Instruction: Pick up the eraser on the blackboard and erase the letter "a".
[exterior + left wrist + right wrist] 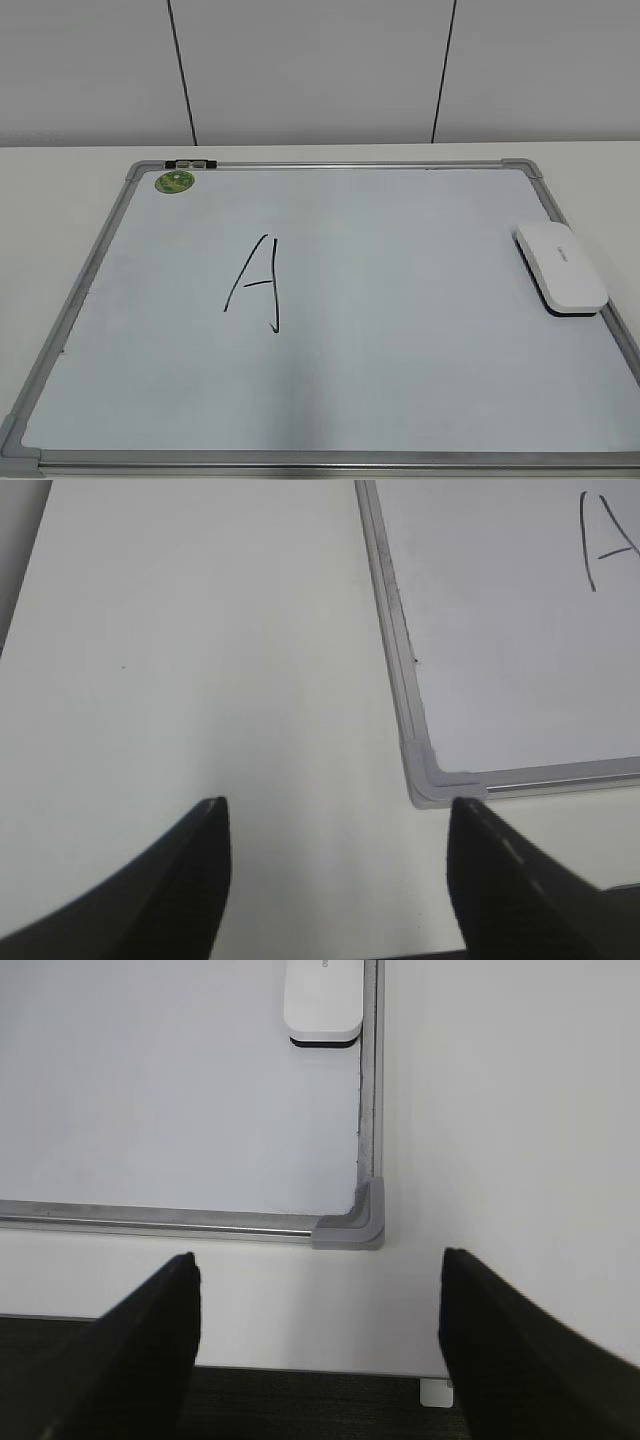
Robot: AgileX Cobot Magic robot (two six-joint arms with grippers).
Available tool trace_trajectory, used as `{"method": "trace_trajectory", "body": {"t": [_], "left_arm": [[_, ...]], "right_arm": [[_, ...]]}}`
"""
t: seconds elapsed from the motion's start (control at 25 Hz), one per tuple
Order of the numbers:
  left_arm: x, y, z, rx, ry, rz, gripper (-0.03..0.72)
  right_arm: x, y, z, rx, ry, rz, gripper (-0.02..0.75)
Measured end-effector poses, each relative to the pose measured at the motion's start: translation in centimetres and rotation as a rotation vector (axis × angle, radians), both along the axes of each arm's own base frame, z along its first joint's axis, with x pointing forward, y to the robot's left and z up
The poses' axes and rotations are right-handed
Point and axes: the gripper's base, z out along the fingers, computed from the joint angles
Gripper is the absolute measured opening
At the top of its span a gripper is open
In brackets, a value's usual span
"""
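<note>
The white eraser point(562, 267) lies flat on the right edge of the whiteboard point(350, 164), which lies flat on the table. Its near end shows in the right wrist view point(322, 1005). A large capital "A" point(258, 285) in black marker is left of the board's centre. No small lowercase "a" shows in any view. My left gripper point(335, 810) is open and empty over bare table, left of the board's near left corner point(425, 770). My right gripper point(318, 1265) is open and empty just in front of the near right corner point(355, 1225). Neither gripper shows in the exterior view.
A round green sticker point(174, 181) and a small black-and-white clip point(190, 162) sit at the board's far left corner. The white table's front edge point(300, 1368) runs under my right gripper, with dark floor below. A panelled wall stands behind the table.
</note>
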Motion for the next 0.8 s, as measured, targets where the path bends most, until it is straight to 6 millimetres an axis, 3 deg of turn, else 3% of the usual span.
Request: {"method": "trace_trajectory", "body": {"t": [0.4, 0.8], "left_arm": [[-0.1, 0.0, 0.0, 0.0, -0.007, -0.001, 0.494], [-2.1, 0.4, 0.1, -0.022, -0.13, 0.116, 0.494]], "right_arm": [[0.0, 0.0, 0.0, 0.0, -0.002, 0.0, 0.55], [-1.6, -0.1, 0.1, 0.005, -0.114, -0.013, 0.551]]}}
